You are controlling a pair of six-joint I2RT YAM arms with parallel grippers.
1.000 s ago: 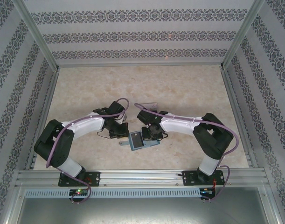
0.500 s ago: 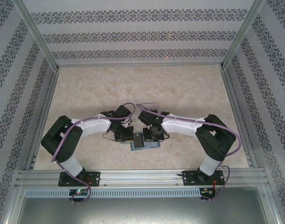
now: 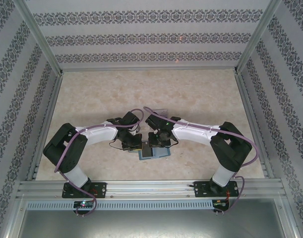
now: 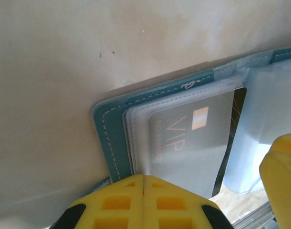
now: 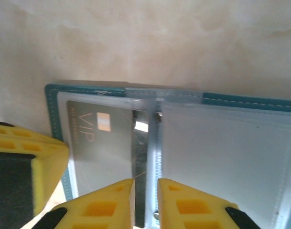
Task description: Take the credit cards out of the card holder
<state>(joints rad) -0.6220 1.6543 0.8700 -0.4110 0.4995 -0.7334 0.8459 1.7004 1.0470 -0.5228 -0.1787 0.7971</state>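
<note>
- Since a second ago the left tool (image 4: 143, 177) has shifted slightly at the card holder (image 3: 158, 153), lower centre of the top view, and is clenched shut at its left half.
- Over the centre fold the right tool (image 5: 145, 183) is slightly parted, grasping nothing I can make out.
- One grey VIP credit card (image 4: 193, 143) sits in a cloudy sleeve (image 4: 135, 119); a darker card (image 4: 238, 102) behind is mostly hidden.
- From above, both arms cover much of the holder; open bench (image 3: 191, 94) lies beyond.

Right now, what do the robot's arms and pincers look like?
The left arm and right arm both have white tube-like links between chunky black joints. A purple cable loops along each one. The left pincer and right pincer are bright yellow and blocky, with little square hollows moulded in.
</note>
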